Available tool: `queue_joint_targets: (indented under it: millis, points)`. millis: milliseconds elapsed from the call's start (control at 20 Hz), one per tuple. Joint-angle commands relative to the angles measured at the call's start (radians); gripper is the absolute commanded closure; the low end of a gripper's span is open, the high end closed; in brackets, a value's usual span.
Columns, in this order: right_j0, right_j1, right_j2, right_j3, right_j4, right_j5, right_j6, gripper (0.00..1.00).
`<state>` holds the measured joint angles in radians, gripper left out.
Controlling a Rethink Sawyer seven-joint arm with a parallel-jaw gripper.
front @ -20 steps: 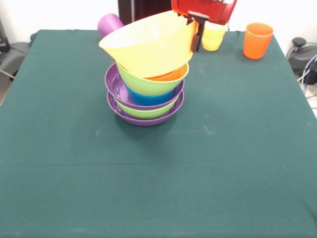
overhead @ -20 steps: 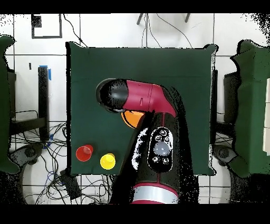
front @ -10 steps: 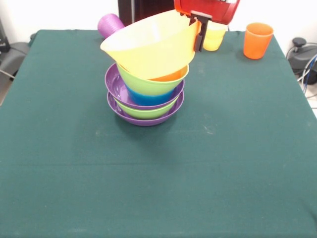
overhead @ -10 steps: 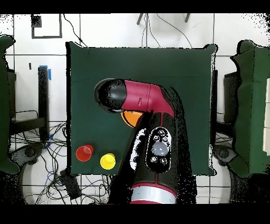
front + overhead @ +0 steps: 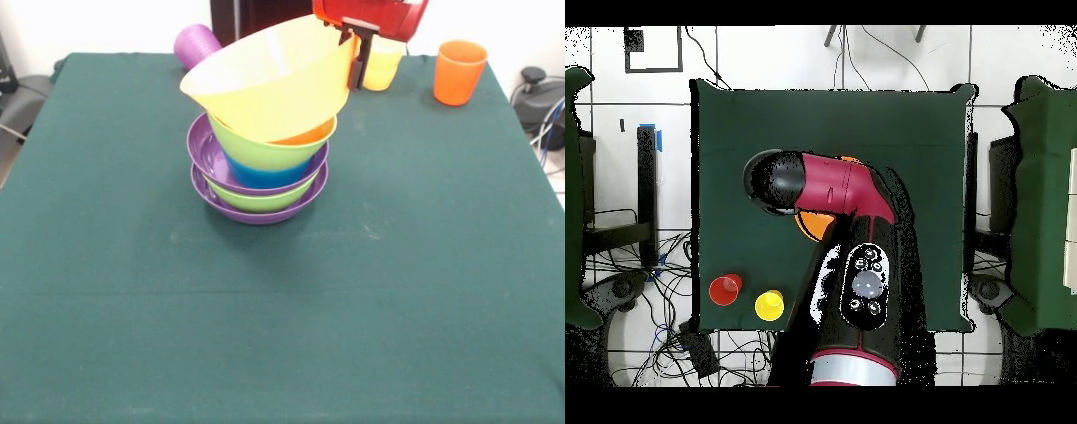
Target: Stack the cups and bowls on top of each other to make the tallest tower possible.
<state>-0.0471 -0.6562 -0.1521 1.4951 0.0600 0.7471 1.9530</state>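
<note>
Nearest on the green table [image 5: 371, 291], a wide stretch of bare cloth. Beyond it, left of the table's middle, the tower [image 5: 259, 172]: a wide purple bowl [image 5: 256, 208] at the bottom, a green bowl [image 5: 252, 200] nested in it, a second purple bowl [image 5: 205, 152] above that and tipped up at the left, then a small blue bowl [image 5: 260, 172], then a second green bowl [image 5: 265, 150] with a sliver of red-orange bowl [image 5: 300, 135] showing inside its right rim.

Above the tower, tilted steeply with its right rim raised and its underside just over the top green bowl, the very large yellow-orange bowl [image 5: 269, 84]. Whether touching or just clear of the green rim, cannot tell.

At the yellow-orange bowl's raised right rim, the gripper [image 5: 356, 62], closed on that rim and gripping it, black finger [image 5: 357, 64] down the bowl's outer wall, red arm housing above.

Behind the tower to its left, near the far edge, a ribbed purple cup [image 5: 195, 42] lying on its side. Behind the tower to its right, partly hidden by the gripper, a yellow-orange cup [image 5: 381, 64] upright. Further right of that, an orange-red cup [image 5: 459, 71] upright.

From overhead, tower almost wholly covered by the arm [image 5: 840, 200].
</note>
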Motion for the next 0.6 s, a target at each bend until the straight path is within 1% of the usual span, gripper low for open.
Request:
queue_joint_targets:
  millis: [50,150,200,600]
  points:
    - [0.014,-0.004,0.037,0.077,0.015,-0.052,0.166,1.0]
    - [0.017,-0.004,0.032,0.077,0.013,-0.05,0.165,1.0]
    - [0.018,-0.003,0.03,0.077,0.014,-0.048,0.163,0.0]
    - [0.022,-0.004,0.02,0.093,0.012,-0.063,0.163,0.0]
